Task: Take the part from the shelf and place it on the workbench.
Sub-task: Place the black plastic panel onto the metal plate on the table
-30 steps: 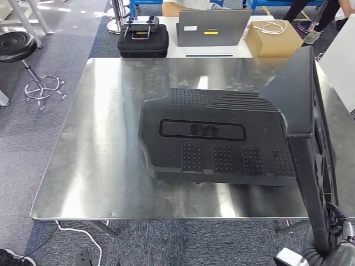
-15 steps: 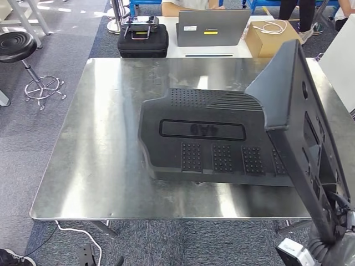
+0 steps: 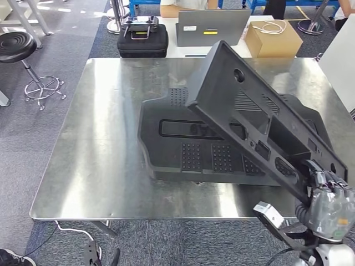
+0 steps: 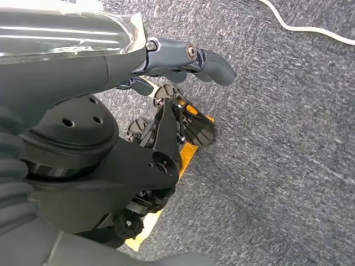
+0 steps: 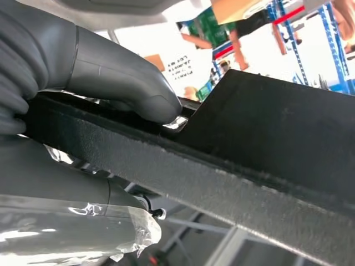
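A large black moulded part point(image 3: 251, 113) is held tilted over the steel workbench point(image 3: 100, 144), its ribbed underside facing me. My right hand point(image 3: 328, 202) grips its near end at the bench's front right; up close the thumb point(image 5: 125, 83) presses on the part's edge point(image 5: 217, 177). A second black part point(image 3: 184, 144) with stud patches lies flat on the bench, beneath the tilted one. My left hand point(image 4: 184, 58) hangs over the carpet with its fingers stretched out and nothing in them.
Beyond the bench stand a black case point(image 3: 143, 36), a grey laptop point(image 3: 212, 26) and a cardboard box point(image 3: 273, 37). A black stool point(image 3: 19, 47) is at the far left. A white panel point(image 3: 341, 61) borders the bench on the right. A white cable point(image 3: 79, 234) lies under the bench.
The held part has swung from nearly upright at the right down and leftward, now leaning over the flat part. My right hand has turned with it; the flat part has not moved.
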You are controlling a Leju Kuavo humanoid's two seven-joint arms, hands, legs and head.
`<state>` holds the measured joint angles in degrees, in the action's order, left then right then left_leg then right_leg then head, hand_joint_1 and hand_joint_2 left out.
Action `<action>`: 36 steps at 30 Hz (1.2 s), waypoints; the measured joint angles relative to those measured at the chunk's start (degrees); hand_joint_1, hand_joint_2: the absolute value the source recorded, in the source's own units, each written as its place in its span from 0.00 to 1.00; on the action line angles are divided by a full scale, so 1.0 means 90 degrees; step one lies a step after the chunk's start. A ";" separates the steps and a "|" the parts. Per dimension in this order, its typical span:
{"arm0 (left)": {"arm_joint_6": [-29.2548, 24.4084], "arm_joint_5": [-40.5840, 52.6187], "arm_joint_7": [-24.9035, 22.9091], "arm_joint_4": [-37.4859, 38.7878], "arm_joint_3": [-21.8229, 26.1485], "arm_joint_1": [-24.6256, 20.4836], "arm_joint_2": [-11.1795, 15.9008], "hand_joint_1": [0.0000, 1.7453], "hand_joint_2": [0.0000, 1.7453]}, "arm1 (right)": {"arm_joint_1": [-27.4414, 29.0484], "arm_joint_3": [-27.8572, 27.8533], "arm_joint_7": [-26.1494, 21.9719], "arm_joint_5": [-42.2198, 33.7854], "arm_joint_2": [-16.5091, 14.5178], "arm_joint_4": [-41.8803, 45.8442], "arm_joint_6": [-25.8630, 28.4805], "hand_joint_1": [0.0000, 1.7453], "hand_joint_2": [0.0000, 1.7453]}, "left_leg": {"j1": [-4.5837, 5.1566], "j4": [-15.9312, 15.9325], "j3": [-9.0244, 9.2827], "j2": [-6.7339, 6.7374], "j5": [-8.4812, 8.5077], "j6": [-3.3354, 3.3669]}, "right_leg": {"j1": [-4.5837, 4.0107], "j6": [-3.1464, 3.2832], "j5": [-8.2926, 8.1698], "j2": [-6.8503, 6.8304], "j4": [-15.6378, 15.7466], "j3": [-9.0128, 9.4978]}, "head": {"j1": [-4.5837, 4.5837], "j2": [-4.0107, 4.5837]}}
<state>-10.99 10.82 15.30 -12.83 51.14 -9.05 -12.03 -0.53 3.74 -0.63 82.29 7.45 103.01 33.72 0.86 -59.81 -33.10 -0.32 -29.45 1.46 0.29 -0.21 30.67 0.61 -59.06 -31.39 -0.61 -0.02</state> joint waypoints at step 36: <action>0.0032 0.0000 -0.0399 0.0000 -0.0529 -0.0138 -0.0041 0.00 0.00 | -0.4152 0.1892 0.2033 0.0868 0.1149 -0.4226 -0.2364 1.00 1.00 | 0.0002 -0.0006 -0.0005 -0.0006 0.0005 0.0007 | 0.0001 -0.0006 -0.0004 -0.0008 0.0001 -0.0005 | 0.0000 0.0000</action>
<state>-10.70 10.82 11.71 -12.83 46.39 -10.30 -12.40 -37.90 20.77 17.67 90.11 17.80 64.98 12.44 0.88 -59.86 -33.14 -0.38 -29.40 1.53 0.30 -0.26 30.64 0.54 -59.05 -31.43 -0.61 -0.02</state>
